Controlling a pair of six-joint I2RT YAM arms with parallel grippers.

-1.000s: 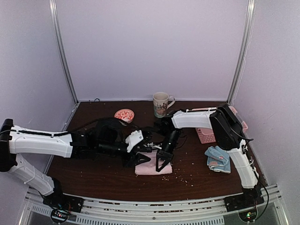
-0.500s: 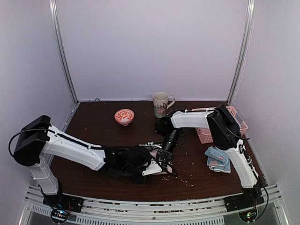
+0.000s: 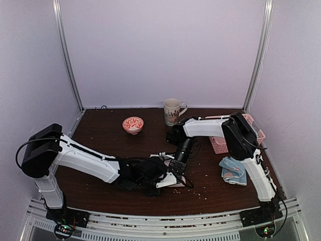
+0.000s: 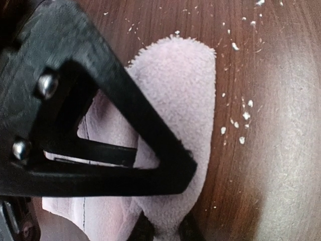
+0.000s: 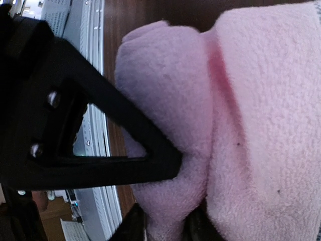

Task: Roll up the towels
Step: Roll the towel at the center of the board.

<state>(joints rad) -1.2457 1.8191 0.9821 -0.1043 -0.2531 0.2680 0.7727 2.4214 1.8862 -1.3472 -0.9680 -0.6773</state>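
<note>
A pale pink towel (image 4: 175,90) lies on the dark wooden table near the front middle, partly rolled into a thick fold (image 5: 165,90). My left gripper (image 4: 168,206) is shut on one end of that fold. My right gripper (image 5: 168,201) has the same pink towel's roll pinched between its fingers from the other side. In the top view both grippers, left (image 3: 169,176) and right (image 3: 177,169), meet over the towel and hide most of it. A light blue towel (image 3: 233,170) with pink-white patches lies loose at the right.
A pink lattice basket (image 3: 220,144) stands at the right behind the blue towel. A patterned mug (image 3: 172,111) and a small orange-and-white bowl (image 3: 133,124) sit at the back. White crumbs (image 4: 241,118) dot the table (image 3: 100,135) around the towel.
My left arm has swung round, its elbow lifted, and its gripper has come down low at the towel's near edge and closed on the fold. The right arm has barely moved.
</note>
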